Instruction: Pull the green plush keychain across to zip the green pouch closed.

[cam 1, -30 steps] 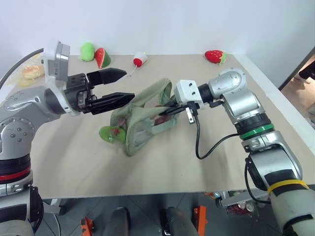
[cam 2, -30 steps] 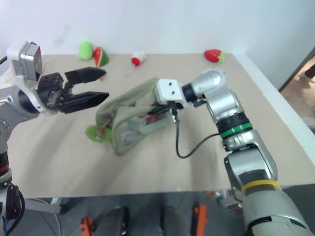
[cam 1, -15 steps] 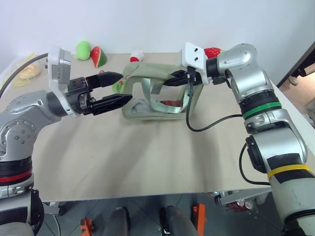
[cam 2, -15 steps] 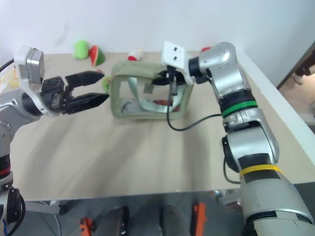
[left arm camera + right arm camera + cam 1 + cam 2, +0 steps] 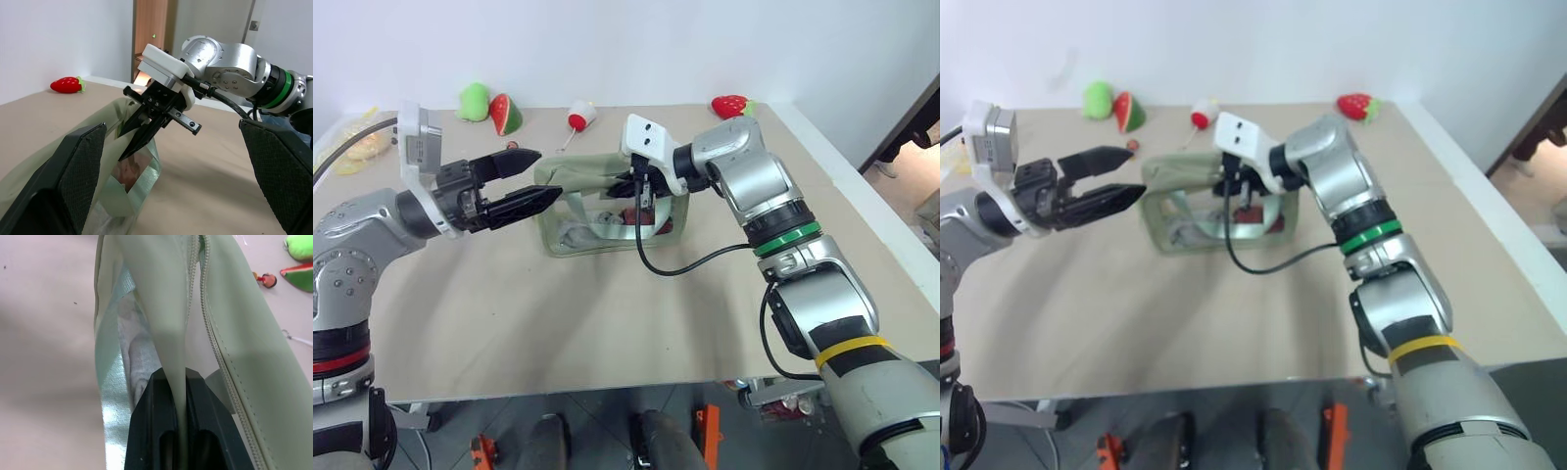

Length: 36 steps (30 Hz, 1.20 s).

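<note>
We're holding the green pouch [image 5: 607,201] upright on the bench [image 5: 607,304], about mid-bench, clear side panel facing us. Right hand [image 5: 178,396] is pinching the pouch's green top edge [image 5: 168,308], fingers pressed together on the fabric just beside the open top zipper [image 5: 215,333]. Left hand [image 5: 530,181] is hovering at the pouch's left end, fingers spread wide, tips near the fabric; can't tell if they're touching. Green plush keychain: we're not making it out clearly, likely hidden at the pouch's left end behind the left hand. Beyond the pouch, toward the wall: light-green plush blob [image 5: 475,100] touching a watermelon-slice plush [image 5: 508,114], and a small red-and-white plush [image 5: 579,116] nearer the pouch. A strawberry plush [image 5: 728,105] is sitting well apart from the pouch, back right. A small red-pink bit [image 5: 267,280] is lying on the bench between the pouch and the watermelon slice.
</note>
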Tool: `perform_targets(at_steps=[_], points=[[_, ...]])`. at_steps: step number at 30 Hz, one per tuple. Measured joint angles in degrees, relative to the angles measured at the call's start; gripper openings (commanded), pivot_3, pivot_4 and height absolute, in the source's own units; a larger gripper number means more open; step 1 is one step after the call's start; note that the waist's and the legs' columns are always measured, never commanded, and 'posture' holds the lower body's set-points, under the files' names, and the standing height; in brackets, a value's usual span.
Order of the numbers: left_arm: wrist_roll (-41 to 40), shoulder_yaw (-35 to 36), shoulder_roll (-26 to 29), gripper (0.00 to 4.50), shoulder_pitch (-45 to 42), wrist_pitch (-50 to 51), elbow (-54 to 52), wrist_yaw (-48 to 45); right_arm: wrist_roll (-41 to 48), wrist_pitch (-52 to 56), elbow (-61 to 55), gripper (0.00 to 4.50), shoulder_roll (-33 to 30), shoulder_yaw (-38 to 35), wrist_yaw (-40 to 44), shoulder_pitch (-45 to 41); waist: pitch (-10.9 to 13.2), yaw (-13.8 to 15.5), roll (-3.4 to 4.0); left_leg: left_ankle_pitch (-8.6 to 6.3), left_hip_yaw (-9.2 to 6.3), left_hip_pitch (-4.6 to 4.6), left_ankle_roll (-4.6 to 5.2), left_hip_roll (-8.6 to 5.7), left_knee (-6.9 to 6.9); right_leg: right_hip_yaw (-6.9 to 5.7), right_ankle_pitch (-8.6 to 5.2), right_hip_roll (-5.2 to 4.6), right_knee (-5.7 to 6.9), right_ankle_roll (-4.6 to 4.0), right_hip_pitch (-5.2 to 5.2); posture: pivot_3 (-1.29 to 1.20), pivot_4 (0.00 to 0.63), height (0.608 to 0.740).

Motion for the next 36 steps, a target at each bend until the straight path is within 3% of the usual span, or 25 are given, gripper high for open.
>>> perform_targets(at_steps=[6,10,15,21,26,36], points=[[0.1,0.0,-0.2,4.50,1.0,0.0,-0.1,0.7,5.1,4.4,-1.4,2.72,0.5,-3.9,0.6,-0.2,0.0,-0.1,0.00,0.00,-0.03,0.00,0.00,0.09,-0.05,0.00,-0.02,0.11,0.00,-0.04,-0.01,0.00,0.150,0.740],[0.1,0.1,-0.3,4.50,1.8,0.0,0.4,1.2,10.4,9.7,-2.8,2.72,-1.4,-8.6,1.8,-0.9,0.0,-0.1,0.01,0.00,-0.01,-0.04,0.00,0.08,-0.04,0.00,-0.02,0.10,-0.01,-0.04,-0.03,0.00,0.150,0.740],[0.2,3.1,0.3,4.50,3.4,-0.1,2.9,1.4,16.5,13.0,-7.6,2.72,-9.2,-16.2,3.0,-1.4,0.0,0.1,0.00,-0.01,-0.01,0.00,0.00,0.09,-0.06,-0.01,-0.06,0.10,-0.02,-0.09,-0.02,0.00,0.150,0.740],[-0.1,5.8,1.8,4.50,5.8,0.5,3.2,1.3,16.1,8.5,-12.7,2.72,-19.6,-18.5,2.0,12.1,0.0,0.1,-0.06,-0.01,0.05,0.03,0.00,0.07,-0.07,0.04,-0.08,0.07,-0.03,-0.12,-0.01,0.00,0.150,0.740],[-1.0,3.9,1.5,4.50,4.6,1.7,1.2,1.2,12.3,2.7,-9.7,2.72,-20.7,-17.0,-1.1,16.7,0.0,-0.4,-0.07,-0.01,0.07,0.11,0.00,0.09,-0.07,0.10,-0.04,0.13,-0.01,-0.11,0.02,0.00,0.150,0.740],[-1.3,1.5,0.6,4.50,2.3,2.3,0.9,1.2,11.7,1.0,-7.0,2.72,-16.9,-15.2,-2.2,16.9,0.0,-0.6,-0.07,-0.01,0.07,0.09,0.00,0.08,-0.10,0.15,-0.04,0.17,-0.02,-0.09,0.01,0.00,0.150,0.740]])
